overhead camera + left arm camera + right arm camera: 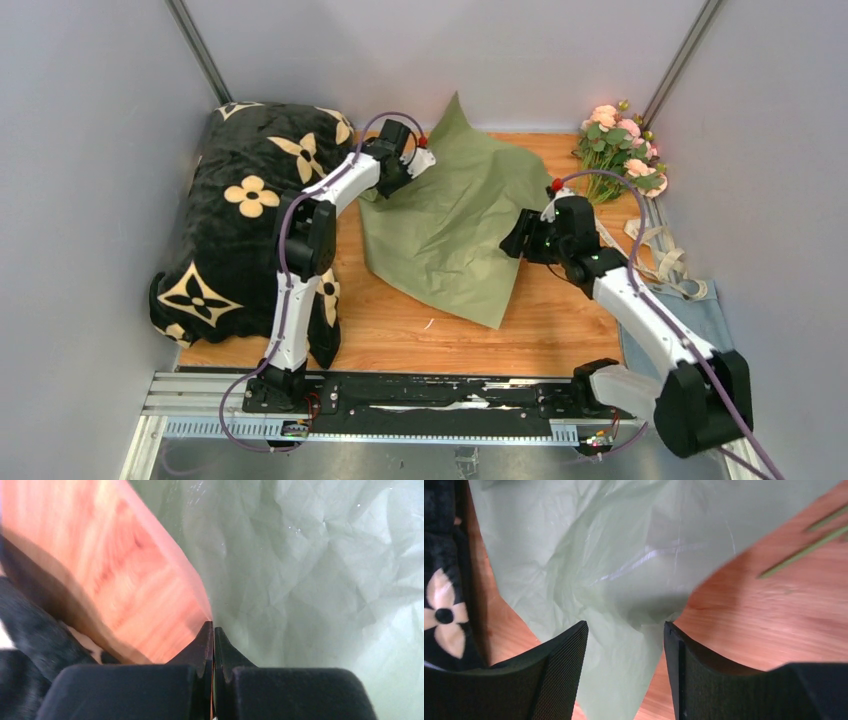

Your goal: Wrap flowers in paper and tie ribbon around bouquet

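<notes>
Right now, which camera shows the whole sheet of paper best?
The top external view: the whole green paper shows there, crumpled. The left wrist view shows only the edge pinched in the left gripper; the right wrist view shows only a corner between the right gripper's open fingers.

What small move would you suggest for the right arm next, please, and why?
Probably close the right gripper on the paper. Its open jaws straddle a corner of the sheet, while the left gripper is shut on the far left edge. The flowers lie apart at the back right, so the sheet likely needs both grips before it can be repositioned.
</notes>
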`<state>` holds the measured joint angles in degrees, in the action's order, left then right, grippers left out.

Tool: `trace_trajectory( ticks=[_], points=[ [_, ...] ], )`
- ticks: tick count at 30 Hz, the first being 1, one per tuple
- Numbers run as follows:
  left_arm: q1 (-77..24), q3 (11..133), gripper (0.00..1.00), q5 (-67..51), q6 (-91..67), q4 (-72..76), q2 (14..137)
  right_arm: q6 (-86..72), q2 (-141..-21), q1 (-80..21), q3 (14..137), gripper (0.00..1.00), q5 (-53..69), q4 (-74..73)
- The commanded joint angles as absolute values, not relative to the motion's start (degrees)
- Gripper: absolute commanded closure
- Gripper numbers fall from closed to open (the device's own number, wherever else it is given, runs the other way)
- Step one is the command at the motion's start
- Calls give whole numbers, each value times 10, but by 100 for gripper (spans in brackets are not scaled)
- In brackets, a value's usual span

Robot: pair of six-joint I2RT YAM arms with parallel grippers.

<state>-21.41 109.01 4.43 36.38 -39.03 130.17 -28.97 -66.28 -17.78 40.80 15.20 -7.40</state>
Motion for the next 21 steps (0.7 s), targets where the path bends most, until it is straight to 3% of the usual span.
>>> trace_trajectory(
  ticks=[1, 5, 12, 16, 21],
  points=[
    [-234, 1152, 100, 38, 385, -355, 1326, -198, -595, -177, 435, 37, 7, -241],
    [-233, 1148, 100, 73, 406, -336, 1328, -173, -578, -128, 453, 36, -57, -265],
    [-231, 1100, 100, 61, 443, -339, 1288, -162, -640, 30, 529, 38, -19, -267],
    [-230, 1120, 100, 10, 448, -395, 1273, -143, -664, 39, 579, 22, -72, -266],
    [-229, 1117, 100, -79, 414, -484, 1205, -134, -715, 64, 639, 23, -94, -236]
  ],
)
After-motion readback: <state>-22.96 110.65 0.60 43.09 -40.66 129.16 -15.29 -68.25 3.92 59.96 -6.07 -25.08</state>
